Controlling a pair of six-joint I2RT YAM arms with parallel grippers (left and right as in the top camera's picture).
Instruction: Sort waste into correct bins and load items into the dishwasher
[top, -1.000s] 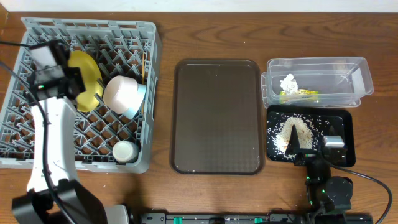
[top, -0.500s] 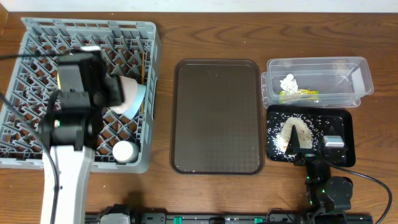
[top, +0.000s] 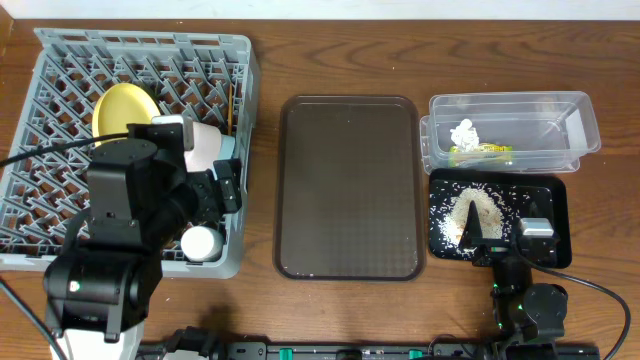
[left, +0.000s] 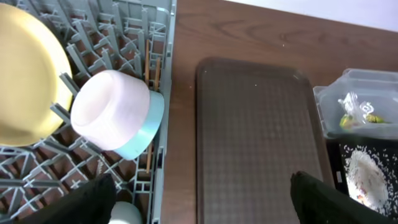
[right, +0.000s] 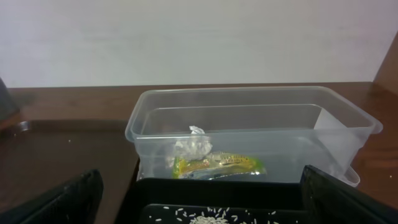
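The grey dishwasher rack (top: 60, 60) holds the yellow plate (top: 120, 108) standing on edge. Beside the plate a pinkish-white bowl (top: 205, 145) nests in a light blue bowl (top: 230, 150). The rack also holds the chopsticks (top: 232, 105) and a white cup (top: 200, 243). My left gripper (top: 215, 190) hangs open and empty over the rack's front right part, its fingers (left: 93, 199) wide apart. The right gripper (top: 503, 238) rests open over the black tray (top: 555, 200) with the rice (top: 478, 210). The clear tub (top: 510, 105) holds the tissue (top: 463, 132) and the wrapper (top: 480, 152).
A large brown serving tray (top: 348, 185) lies between the rack and the two bins. In the right wrist view the tub (right: 249, 99) stands just behind the black tray (right: 186, 193). The left arm hides part of the rack's front.
The left gripper has opened and moved from the yellow plate toward the rack's front right. The plate stays standing in the rack. The right arm has not moved.
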